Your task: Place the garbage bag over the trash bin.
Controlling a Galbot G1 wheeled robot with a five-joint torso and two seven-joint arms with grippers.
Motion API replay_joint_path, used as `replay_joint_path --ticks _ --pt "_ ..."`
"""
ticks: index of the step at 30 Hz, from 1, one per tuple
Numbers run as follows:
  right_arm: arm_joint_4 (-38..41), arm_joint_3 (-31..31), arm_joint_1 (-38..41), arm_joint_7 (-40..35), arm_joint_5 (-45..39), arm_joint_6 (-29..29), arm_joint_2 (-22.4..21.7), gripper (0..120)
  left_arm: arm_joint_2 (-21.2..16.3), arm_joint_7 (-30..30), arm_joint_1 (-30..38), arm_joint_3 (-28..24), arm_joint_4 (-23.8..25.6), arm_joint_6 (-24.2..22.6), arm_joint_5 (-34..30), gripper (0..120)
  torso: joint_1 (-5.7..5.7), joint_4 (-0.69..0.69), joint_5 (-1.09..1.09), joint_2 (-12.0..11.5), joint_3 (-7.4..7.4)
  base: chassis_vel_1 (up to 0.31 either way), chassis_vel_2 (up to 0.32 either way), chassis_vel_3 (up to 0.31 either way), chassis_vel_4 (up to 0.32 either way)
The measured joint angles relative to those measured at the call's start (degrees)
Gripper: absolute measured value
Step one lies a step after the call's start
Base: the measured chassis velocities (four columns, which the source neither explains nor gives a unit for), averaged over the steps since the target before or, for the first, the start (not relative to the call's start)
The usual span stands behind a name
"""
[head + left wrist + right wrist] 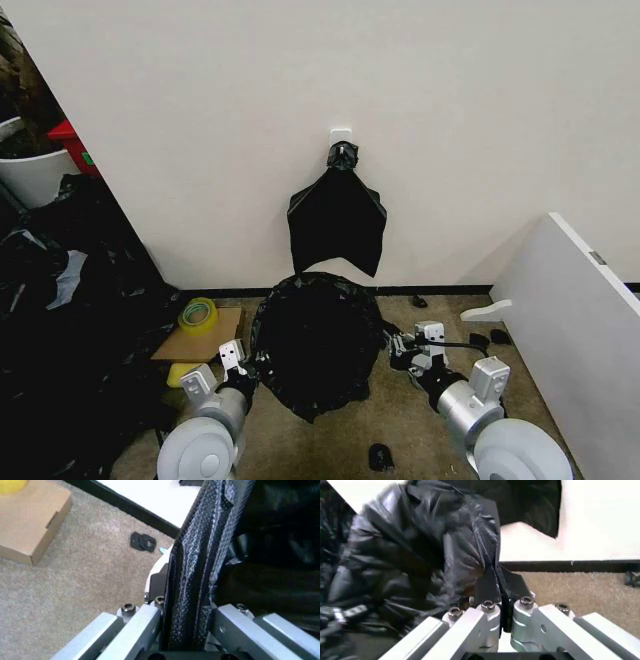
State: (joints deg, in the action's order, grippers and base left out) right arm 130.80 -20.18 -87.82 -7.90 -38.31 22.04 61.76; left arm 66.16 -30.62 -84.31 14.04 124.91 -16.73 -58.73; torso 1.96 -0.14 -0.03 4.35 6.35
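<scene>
While both arms reach in from either side, each grips an edge of the bag.
Left gripper (187, 630): fingers clamped on a taut fold of the garbage bag (318, 340).
Right gripper (501, 609): fingers nearly shut, pinching the bag's other edge.
Garbage bag: on the carpet (400, 440) by the wall, draped over the bin, mouth spread wide, long axis upright.
Cardboard box (197, 335): beside the left gripper.
</scene>
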Motion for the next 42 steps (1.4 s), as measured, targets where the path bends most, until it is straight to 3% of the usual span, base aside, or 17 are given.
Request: replay_joint_path --ticks 11,23,28,30,36,42 --pt "-5.7 0.4 3.6 3.7 -4.7 -2.2 -1.9 2 -0.3 0.7 -0.4 0.0 0.5 -1.6 -0.7 0 0.0 0.0 0.0 0.0 0.0 0.0 0.0 0.0 0.0" --pt "-4.6 -4.2 -1.3 4.8 -5.5 -6.5 -1.0 45 0.3 -6.1 3.2 0.1 -3.6 -2.5 -4.6 0 0.0 0.0 0.0 0.0 0.0 0.0 0.0 0.0 0.0" --pt "-1.8 -7.9 -5.2 4.0 -7.2 -6.9 1.0 61 0.8 -8.9 5.0 -0.1 -5.0 -3.5 -7.9 0 0.0 0.01 0.0 0.0 0.0 0.0 0.0 0.0 0.0" --pt "0.9 -9.0 -10.2 3.8 -9.5 -6.7 2.3 71 1.2 -10.1 6.0 0.2 -5.4 -3.6 -10.3 0 0.0 -0.02 -0.02 0.0 -0.01 0.0 0.0 0.0 0.0" --pt "-0.2 -5.6 -17.3 7.5 -7.6 -8.1 4.0 94 1.6 -15.4 9.2 1.4 -6.0 -5.6 -18.8 0 0.0 0.0 0.0 0.0 -0.01 0.0 0.0 0.0 0.0" --pt "-4.2 -2.0 -19.0 12.5 -5.9 -10.4 4.3 100 0.7 -18.6 10.9 1.9 -6.5 -7.7 -23.1 0 0.0 0.0 0.0 0.0 -0.01 0.0 0.0 0.0 0.0"
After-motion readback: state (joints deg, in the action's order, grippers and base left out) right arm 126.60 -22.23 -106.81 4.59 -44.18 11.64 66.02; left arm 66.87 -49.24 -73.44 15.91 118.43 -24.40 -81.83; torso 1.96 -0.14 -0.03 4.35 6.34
